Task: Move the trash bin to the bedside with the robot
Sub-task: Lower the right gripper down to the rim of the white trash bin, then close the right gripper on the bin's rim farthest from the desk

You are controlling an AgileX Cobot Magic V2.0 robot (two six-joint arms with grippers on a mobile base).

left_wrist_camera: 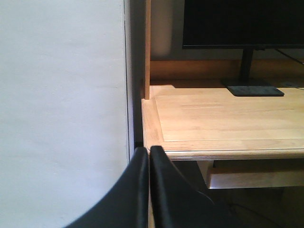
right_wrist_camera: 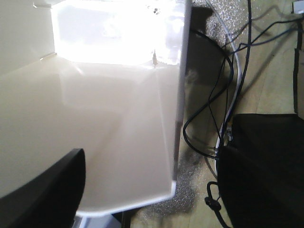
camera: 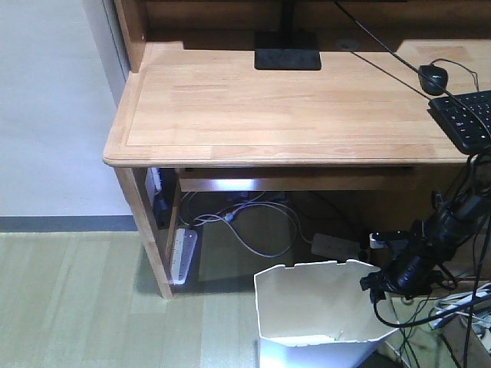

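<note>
Left fingers [left_wrist_camera: 137,190]: pressed together, nothing between them. Tips line up with the front-left corner of the tabletop [left_wrist_camera: 213,118]. Wall [left_wrist_camera: 61,95] is to their left, and the monitor [left_wrist_camera: 242,23] on its stand [left_wrist_camera: 254,89] is up and to their right.

Front view: power strip [camera: 182,255] sits under the tabletop's left end, well left of the right fingers [camera: 374,285]. Bin [camera: 322,307] stands upright on the floor [camera: 77,307] in front of the tabletop, notched rim up, lower part cut off by the frame edge. Right fingers sit at the bin's right rim.

Right wrist view: right fingers are spread and straddle the bin wall. One is inside over the cream interior, the other outside over the floor. There is a gap on both sides of the wall and no contact visible. Loose cables [right_wrist_camera: 223,95] lie on the floor just beyond the outer finger.

Mouse [camera: 433,78] and keyboard [camera: 468,115] are on the tabletop, above the right fingers.
</note>
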